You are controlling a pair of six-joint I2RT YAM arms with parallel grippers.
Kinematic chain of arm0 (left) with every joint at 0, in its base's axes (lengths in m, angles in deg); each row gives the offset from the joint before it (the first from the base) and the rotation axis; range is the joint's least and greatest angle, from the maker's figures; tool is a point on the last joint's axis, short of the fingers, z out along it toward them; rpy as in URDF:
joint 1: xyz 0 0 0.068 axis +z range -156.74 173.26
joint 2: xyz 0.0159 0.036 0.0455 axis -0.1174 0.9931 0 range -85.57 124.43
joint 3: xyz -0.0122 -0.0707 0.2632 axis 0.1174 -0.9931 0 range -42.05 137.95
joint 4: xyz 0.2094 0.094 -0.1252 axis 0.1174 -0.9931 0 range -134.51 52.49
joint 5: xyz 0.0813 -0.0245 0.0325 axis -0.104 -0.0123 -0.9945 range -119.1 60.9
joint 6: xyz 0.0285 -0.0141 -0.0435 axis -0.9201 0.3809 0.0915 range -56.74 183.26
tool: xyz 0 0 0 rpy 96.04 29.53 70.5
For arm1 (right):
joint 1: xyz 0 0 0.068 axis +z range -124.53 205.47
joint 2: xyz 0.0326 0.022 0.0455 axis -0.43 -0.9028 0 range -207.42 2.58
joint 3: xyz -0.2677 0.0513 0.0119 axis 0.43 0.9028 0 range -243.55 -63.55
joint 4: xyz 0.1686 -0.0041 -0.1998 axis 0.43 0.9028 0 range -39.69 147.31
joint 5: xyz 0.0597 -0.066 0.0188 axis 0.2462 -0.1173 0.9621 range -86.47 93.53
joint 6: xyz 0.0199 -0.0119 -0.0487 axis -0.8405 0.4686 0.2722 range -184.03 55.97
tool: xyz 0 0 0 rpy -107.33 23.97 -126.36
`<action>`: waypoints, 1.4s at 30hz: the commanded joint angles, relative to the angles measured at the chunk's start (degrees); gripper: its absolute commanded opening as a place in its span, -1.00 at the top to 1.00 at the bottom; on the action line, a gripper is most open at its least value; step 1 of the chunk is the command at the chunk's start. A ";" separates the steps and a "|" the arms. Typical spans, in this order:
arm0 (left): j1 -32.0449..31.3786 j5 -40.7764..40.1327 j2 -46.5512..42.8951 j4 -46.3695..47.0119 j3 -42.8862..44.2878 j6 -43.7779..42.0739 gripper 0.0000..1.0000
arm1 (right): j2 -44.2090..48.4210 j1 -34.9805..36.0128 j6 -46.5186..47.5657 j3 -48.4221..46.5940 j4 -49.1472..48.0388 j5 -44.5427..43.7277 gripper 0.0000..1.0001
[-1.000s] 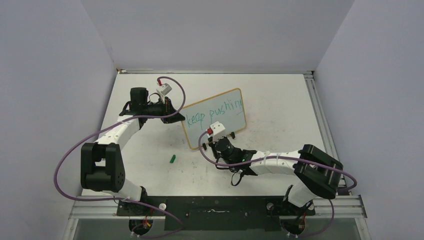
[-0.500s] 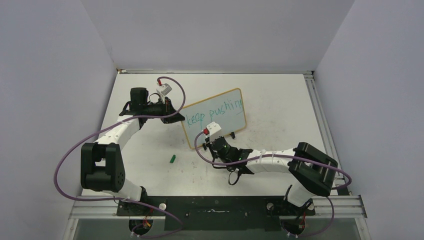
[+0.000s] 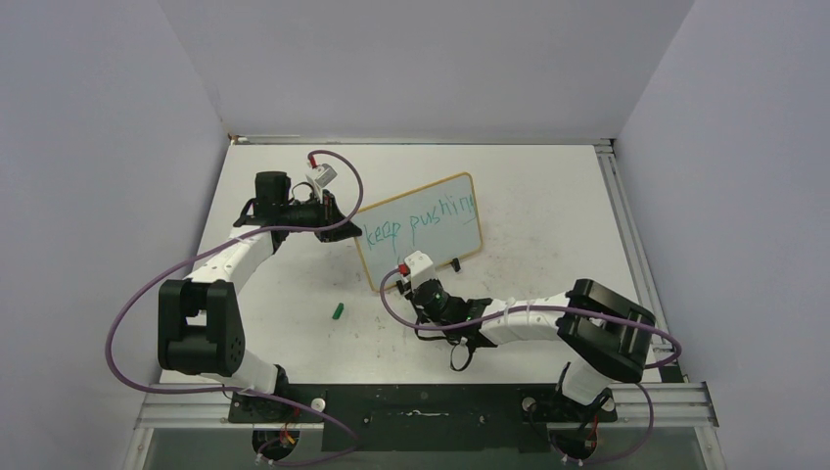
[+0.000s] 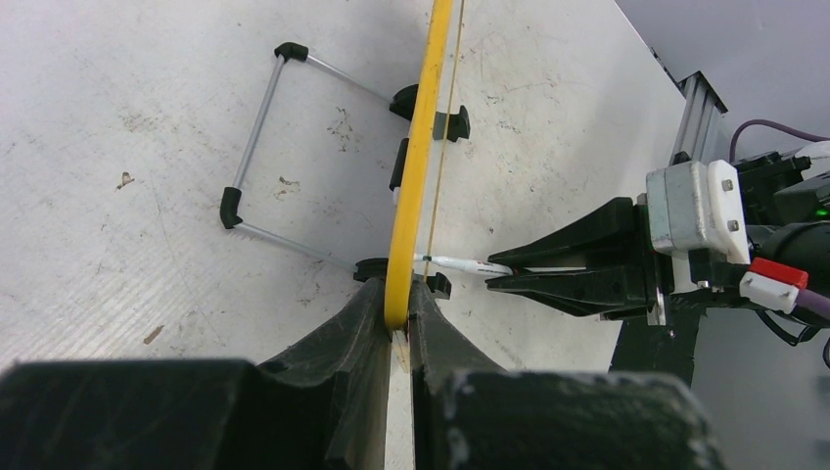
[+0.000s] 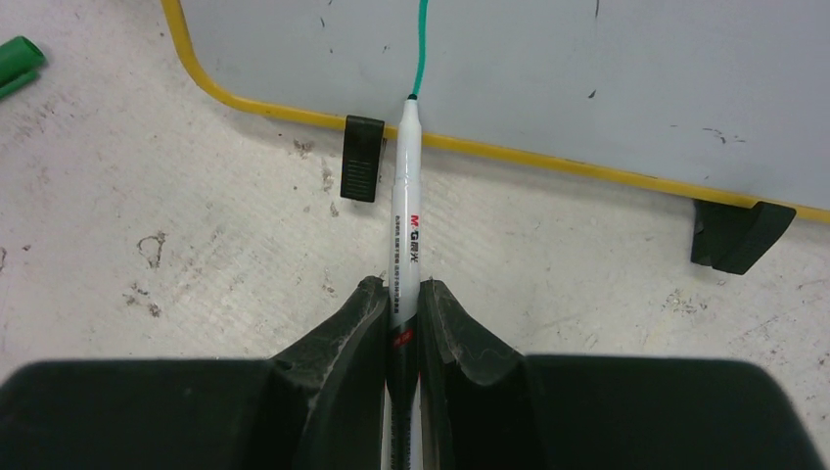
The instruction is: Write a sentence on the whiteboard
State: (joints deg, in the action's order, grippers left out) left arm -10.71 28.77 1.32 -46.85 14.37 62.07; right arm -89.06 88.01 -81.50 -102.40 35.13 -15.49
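The whiteboard (image 3: 442, 241) stands tilted on the table, its yellow frame (image 4: 419, 186) pinched at the left edge by my shut left gripper (image 4: 396, 302), also seen from above (image 3: 343, 228). The sentence (image 3: 421, 217) reads "keep pushing" in teal on the upper line. My right gripper (image 5: 402, 291) is shut on a white marker (image 5: 404, 206). Its tip touches the board (image 5: 587, 78) just above the bottom frame, at the end of a green stroke (image 5: 422, 44). From above, the right gripper (image 3: 421, 284) sits at the board's lower left.
A green marker cap (image 3: 338, 311) lies on the table left of the right arm, also at the corner of the right wrist view (image 5: 15, 64). Two black clip feet (image 5: 361, 157) (image 5: 739, 233) hold the board's bottom edge. A wire stand (image 4: 256, 147) props it from behind.
My right gripper has slid left and toward the near edge along the board's lower part, marker still in it. The left arm and the board have stayed put.
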 commanded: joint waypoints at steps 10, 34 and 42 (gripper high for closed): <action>-0.16 -0.13 -1.97 0.12 2.70 -1.13 1.00 | 4.26 2.76 -0.26 -1.05 1.07 -1.98 0.89; -0.25 -0.19 -1.84 0.21 2.61 -1.12 1.00 | -2.05 1.15 1.87 -6.59 1.82 -3.95 0.89; -0.25 -0.22 -1.99 0.23 2.57 -1.10 1.00 | -0.69 -0.11 0.39 -5.31 3.57 -6.42 0.89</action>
State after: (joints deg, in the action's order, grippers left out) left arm -10.78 28.57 1.21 -46.89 14.37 62.05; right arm -90.80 89.34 -79.95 -106.84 38.45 -18.53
